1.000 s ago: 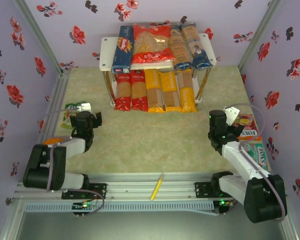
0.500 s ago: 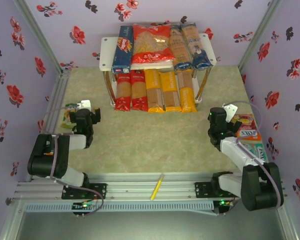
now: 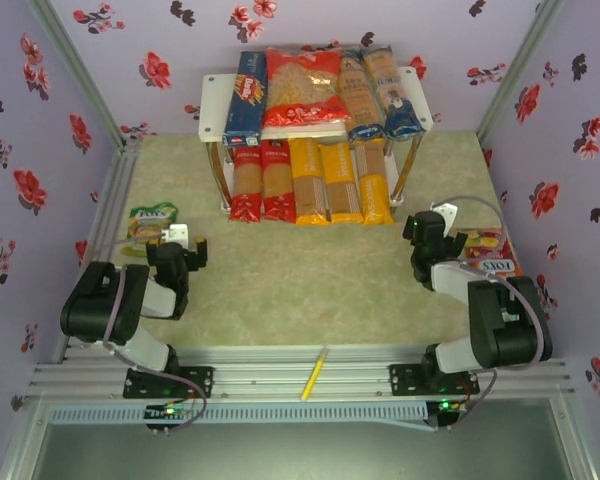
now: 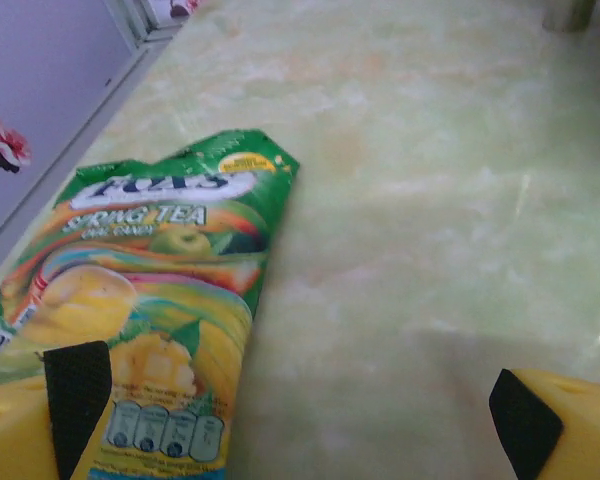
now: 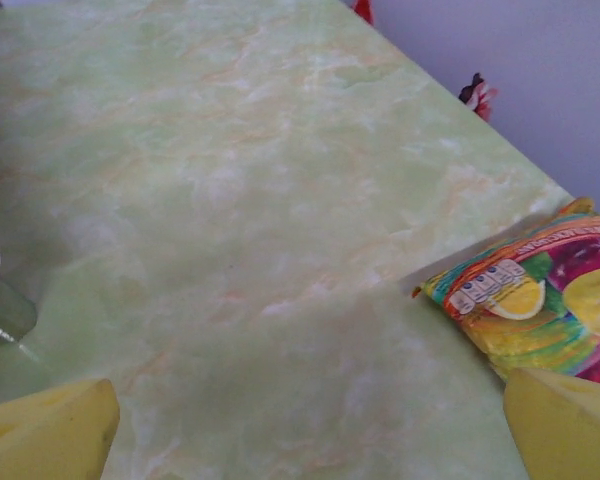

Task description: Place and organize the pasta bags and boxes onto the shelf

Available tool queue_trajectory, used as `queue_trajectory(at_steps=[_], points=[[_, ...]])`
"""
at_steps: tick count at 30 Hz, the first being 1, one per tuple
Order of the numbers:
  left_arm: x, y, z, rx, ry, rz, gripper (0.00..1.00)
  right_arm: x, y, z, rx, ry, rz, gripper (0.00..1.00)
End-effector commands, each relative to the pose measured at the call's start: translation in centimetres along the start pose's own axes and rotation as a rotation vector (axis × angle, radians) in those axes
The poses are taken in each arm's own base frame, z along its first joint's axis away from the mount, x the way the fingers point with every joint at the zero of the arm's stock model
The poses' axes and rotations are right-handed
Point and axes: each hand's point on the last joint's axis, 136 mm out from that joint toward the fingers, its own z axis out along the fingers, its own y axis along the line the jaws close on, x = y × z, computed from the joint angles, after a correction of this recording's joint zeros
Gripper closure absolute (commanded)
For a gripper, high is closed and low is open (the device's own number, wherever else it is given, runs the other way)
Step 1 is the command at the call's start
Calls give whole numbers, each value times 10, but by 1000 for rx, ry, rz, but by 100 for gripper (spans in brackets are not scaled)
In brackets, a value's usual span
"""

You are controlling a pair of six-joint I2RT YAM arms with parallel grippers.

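Your left gripper (image 3: 177, 247) and right gripper (image 3: 423, 230) both stand spread wide and empty at the near side; the pasta packs (image 3: 310, 180) lie far and between them on the white shelf (image 3: 212, 90), long axes running near to far, neither arm clearly nearer.

Green sweets packet (image 4: 150, 300), colourful packet (image 5: 540, 310), yellow pen (image 3: 314, 374)

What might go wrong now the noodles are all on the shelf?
The open left gripper hangs low beside the green sweets packet and might shove it. The open right gripper sits just as near the colourful packet. On top of the shelf, the blue-ended bags reach the front edge; a bump may tip them off.
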Motion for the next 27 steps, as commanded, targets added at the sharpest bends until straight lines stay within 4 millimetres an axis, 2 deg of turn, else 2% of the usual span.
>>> queue_trajectory(at_steps=[1,9,12,13,15,20,26,27], points=[[-48,11,0,-47,-173,-38,0,-20,12,5,-53,-56,-36,1],[-48,14,4,-60,-148,-48,0,-28,25,12,-102,-102,-89,1],[-42,17,9,-72,-107,-55,0,-29,44,2,-218,58,-86,1],[-52,19,13,-79,-117,-69,0,-30,52,-3,-268,67,-84,1],[-51,24,18,-98,-90,-89,0,-33,57,-7,-313,22,-69,1],[-50,27,20,-98,-76,-101,0,-14,38,5,-252,-20,-62,1],[-50,27,20,-98,-76,-102,0,-25,30,17,-237,-66,-36,1],[-49,27,20,-98,-75,-101,0,-19,28,22,-234,-41,-28,1]])
